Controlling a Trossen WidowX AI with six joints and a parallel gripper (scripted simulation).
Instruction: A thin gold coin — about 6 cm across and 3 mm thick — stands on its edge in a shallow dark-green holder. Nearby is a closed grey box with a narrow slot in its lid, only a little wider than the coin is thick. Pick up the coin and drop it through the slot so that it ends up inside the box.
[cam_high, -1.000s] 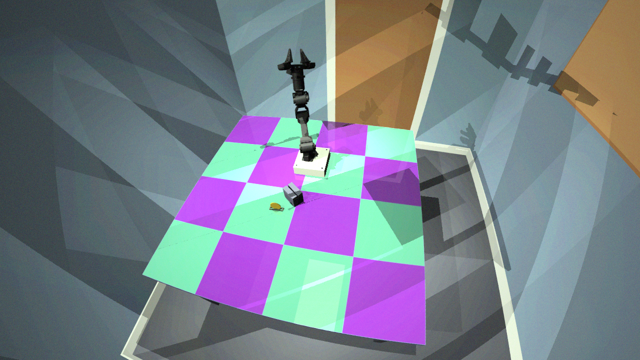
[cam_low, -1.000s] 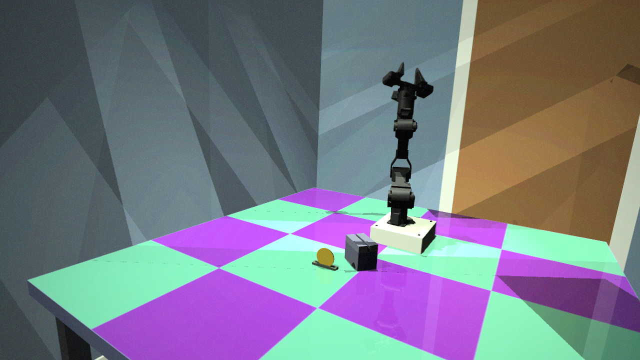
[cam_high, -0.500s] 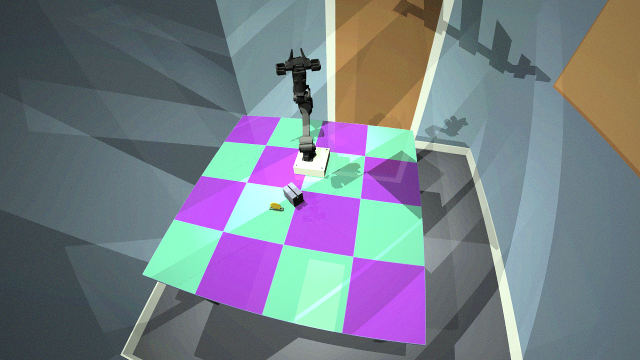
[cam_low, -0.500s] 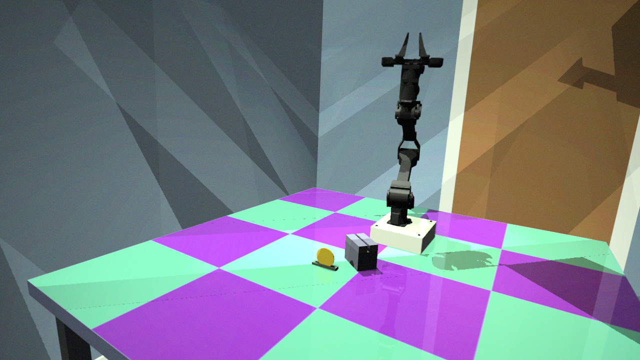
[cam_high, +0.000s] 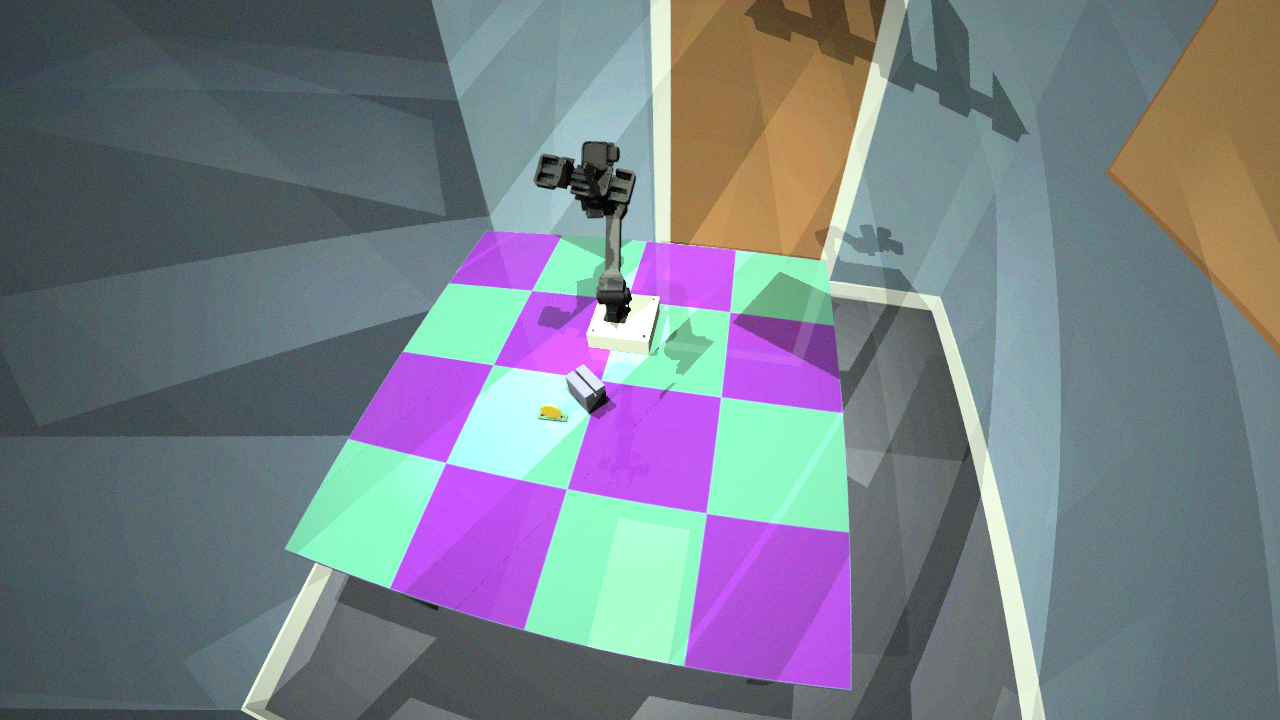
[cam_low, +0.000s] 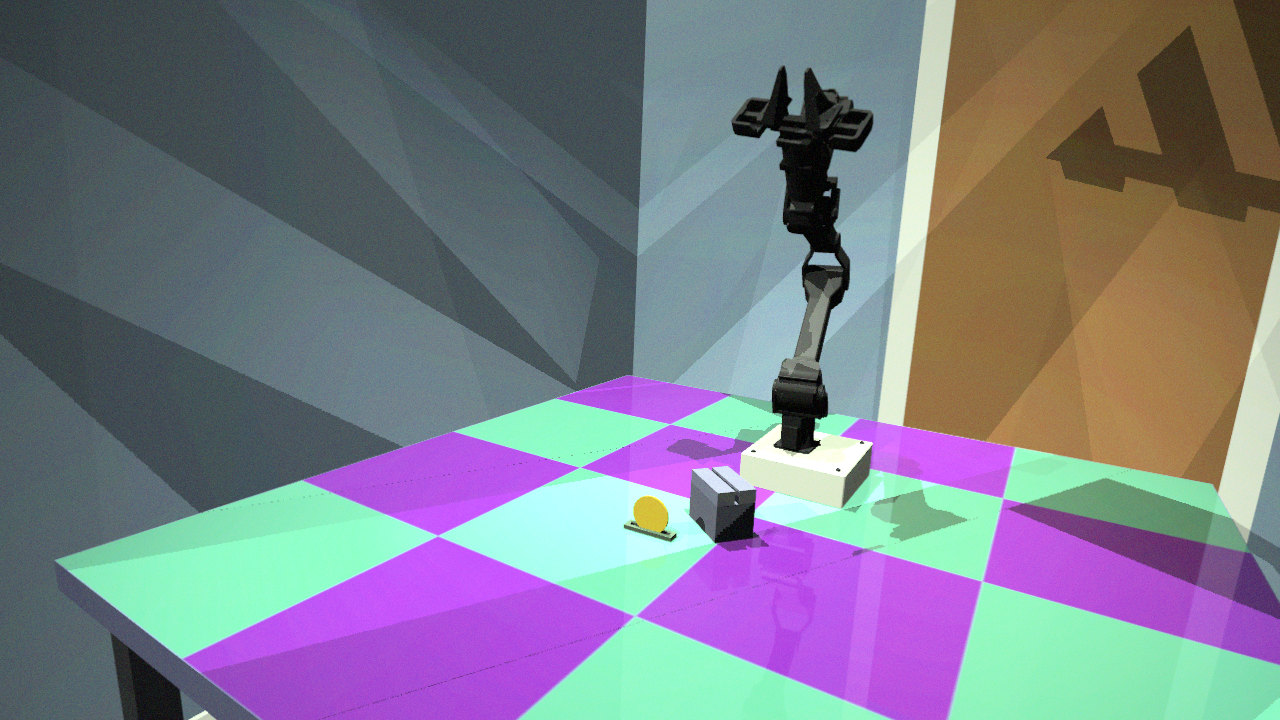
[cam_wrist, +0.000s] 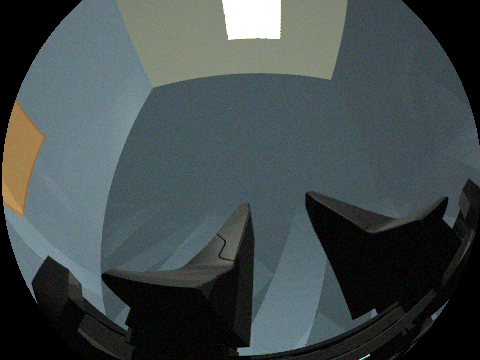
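The gold coin (cam_high: 551, 411) (cam_low: 650, 514) stands on its edge in the dark-green holder (cam_high: 561, 419) (cam_low: 664, 534) on the table. The closed grey box (cam_high: 586, 388) (cam_low: 722, 508) stands close beside it, toward the arm's base, with a narrow dark slot along its lid. My gripper (cam_low: 795, 69) (cam_wrist: 278, 204) is high above the table, its fingers pointing up and away from the coin and box. It is partly open, with nothing between its fingertips. Coin, holder and box are out of the wrist view.
The white base (cam_high: 619, 335) (cam_low: 793, 476) of the arm stands behind the box on the checkered table (cam_high: 640, 438) (cam_low: 796, 582). Walls and an orange-brown door panel (cam_high: 760, 116) (cam_low: 1074, 268) stand behind the table.
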